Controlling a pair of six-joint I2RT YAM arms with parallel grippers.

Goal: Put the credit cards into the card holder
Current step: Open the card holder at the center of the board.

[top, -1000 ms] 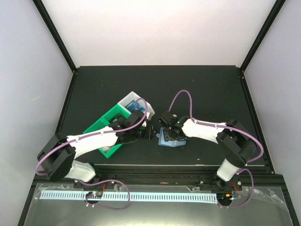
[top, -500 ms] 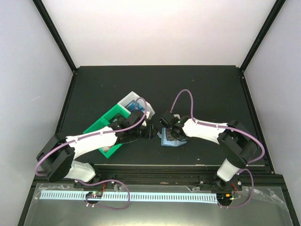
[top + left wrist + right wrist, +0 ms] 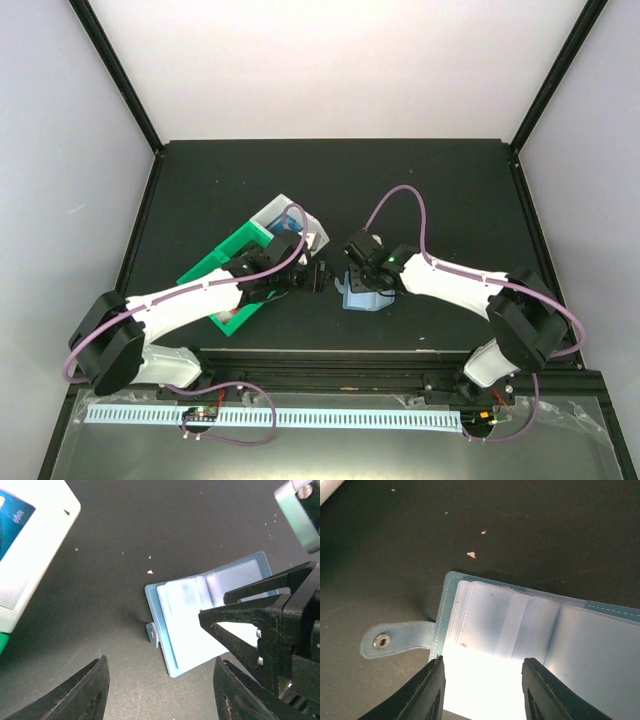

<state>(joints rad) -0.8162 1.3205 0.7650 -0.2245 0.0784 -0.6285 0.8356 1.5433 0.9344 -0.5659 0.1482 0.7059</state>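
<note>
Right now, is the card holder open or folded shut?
Open. The card holder lies spread on the table, its clear sleeves exposed and its snap tab unfastened, sticking out to the side.

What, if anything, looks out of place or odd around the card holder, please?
Only minor things. A few pale crumbs lie scattered on the dark table just beyond the open card holder. Its clear sleeves show and its snap tab sticks up; nothing looks torn or spilled.

Teal-blue card holder [image 3: 520, 625], pale translucent sleeves, silver snap. Black table [image 3: 450, 190]. Green bin [image 3: 213, 266], white bin [image 3: 274, 213] left. Purple cables [image 3: 402, 189].
</note>
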